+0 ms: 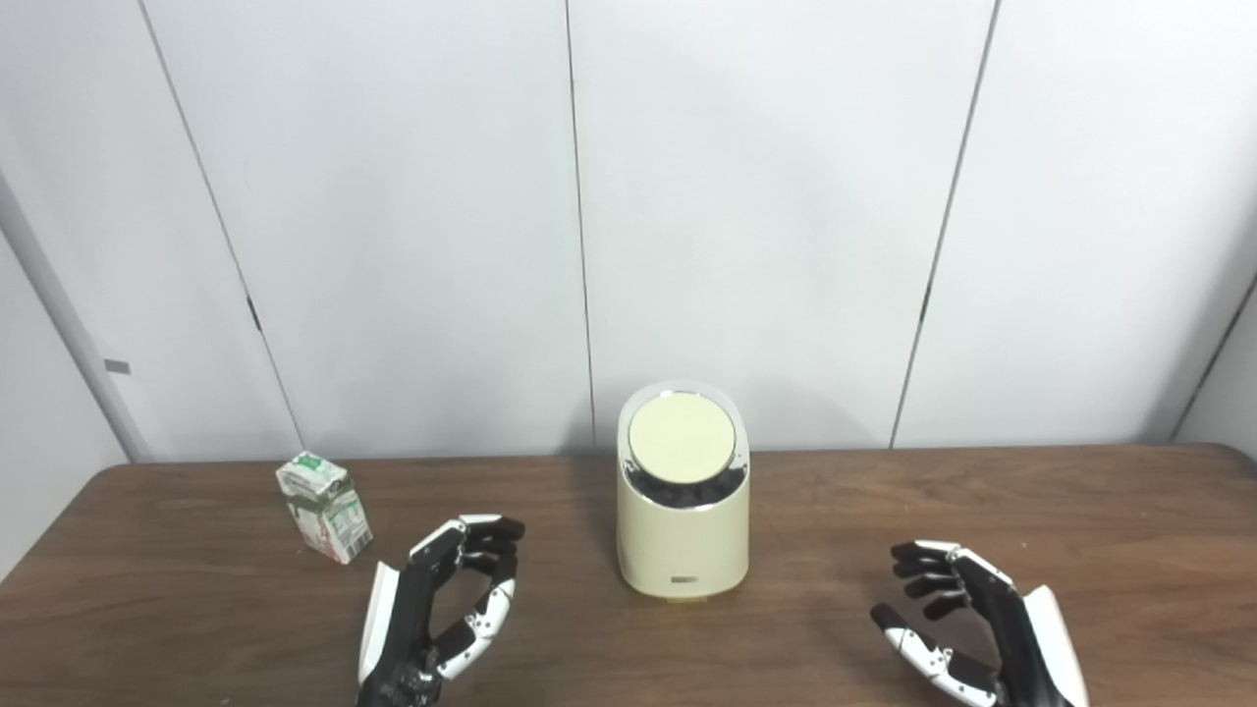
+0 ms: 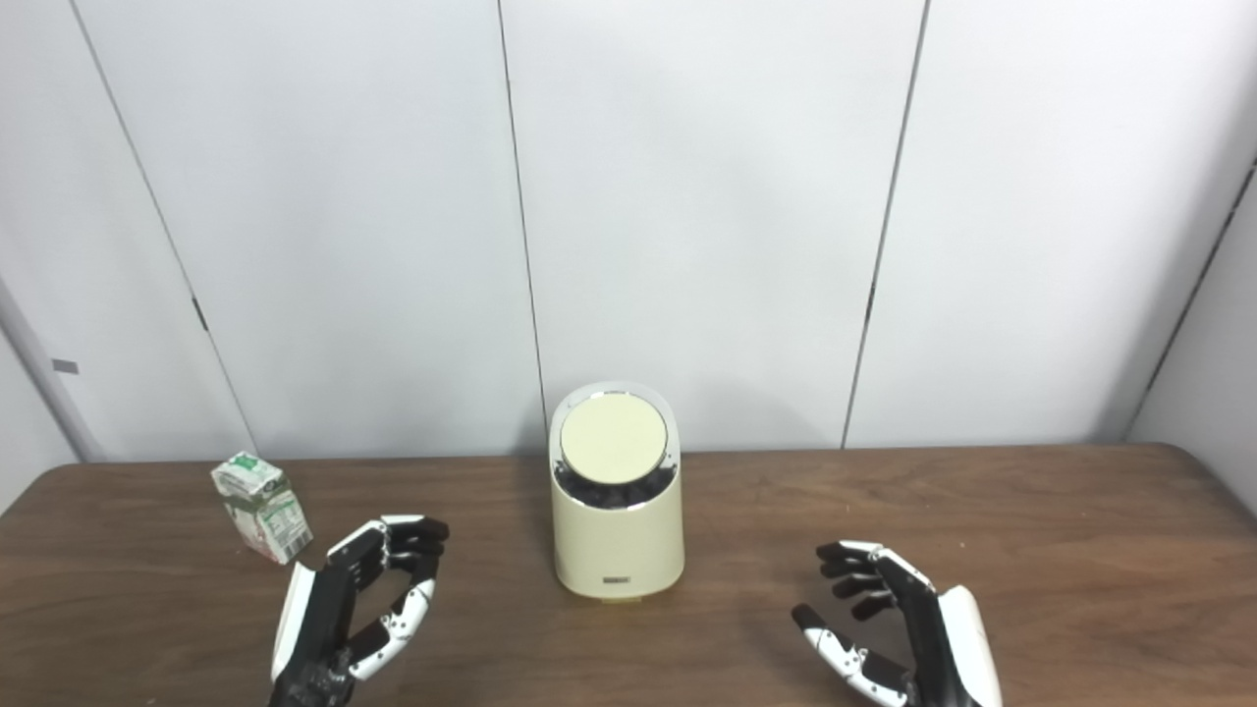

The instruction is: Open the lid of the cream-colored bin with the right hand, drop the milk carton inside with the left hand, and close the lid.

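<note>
The cream-colored bin [image 1: 683, 511] is standing upright near the middle of the wooden table [image 1: 982, 511], toward its far edge, with its round lid [image 1: 681, 437] sitting tilted on top and facing the robot; a dark gap is showing under the lid's lower rim. Over to the left of the bin, well apart from it, the milk carton [image 1: 324, 506] is sitting on the tabletop, white and green, upright and turned a little askew.

The left hand [image 1: 442, 609] is hovering at the near edge of the table, between the carton and the bin but touching neither, its palm turned inward, fingers [image 1: 486, 535] curled loosely and spread from the thumb, holding nothing. The right hand [image 1: 967, 619] is hanging on the other side of the bin, well clear of it, likewise open and empty, palm facing inward. Behind the table, plain white wall panels [image 1: 746, 216] are filling the background.
</note>
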